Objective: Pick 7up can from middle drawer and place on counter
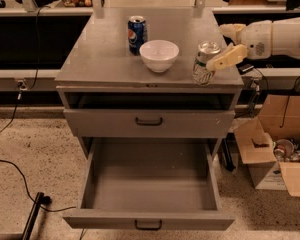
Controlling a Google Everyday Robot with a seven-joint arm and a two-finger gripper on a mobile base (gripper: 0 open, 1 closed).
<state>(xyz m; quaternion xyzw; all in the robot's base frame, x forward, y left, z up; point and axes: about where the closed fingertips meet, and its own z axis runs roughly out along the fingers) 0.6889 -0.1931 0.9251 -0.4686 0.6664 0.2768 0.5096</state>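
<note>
The 7up can (204,64) stands on the counter (105,59) and the middle drawer (150,184) is empty. The gripper (219,46) sits spread open beside the can and only needs to pull away.

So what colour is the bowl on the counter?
The bowl is white, clearest in the camera view; the gripper is at the 7up can.

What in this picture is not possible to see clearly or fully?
1. Camera view: whether the gripper, at the right end of the counter, grips the 7up can; it covers the can's right side.
2. Camera view: the arm, cut off by the right edge.
3. Camera view: the slot under the counter, too dark inside.
4. Camera view: the contents of the box, small and cut off by the right edge.
</note>
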